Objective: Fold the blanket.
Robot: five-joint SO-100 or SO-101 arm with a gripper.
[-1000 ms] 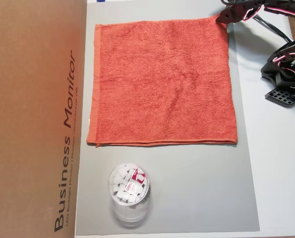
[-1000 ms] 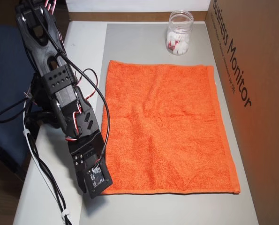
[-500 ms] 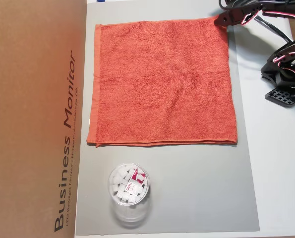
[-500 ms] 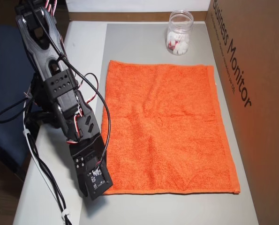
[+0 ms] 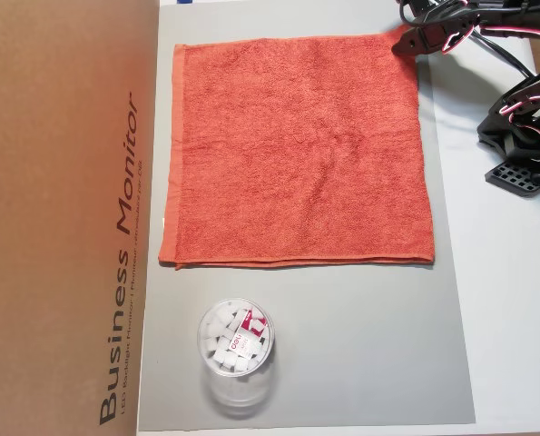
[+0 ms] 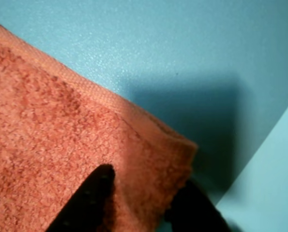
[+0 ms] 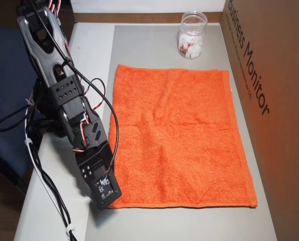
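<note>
One blanket point(image 5: 297, 150) lies flat; its corner sits between the narrowly parted fingers of the one gripper point(image 6: 141, 203). One cup point(image 5: 236, 350) stands well apart, past the blanket's opposite edge.

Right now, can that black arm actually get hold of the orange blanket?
Probably yes: the gripper is already at a corner of the blanket, its jaws straddling the hem in the wrist view, nothing in between.
</note>
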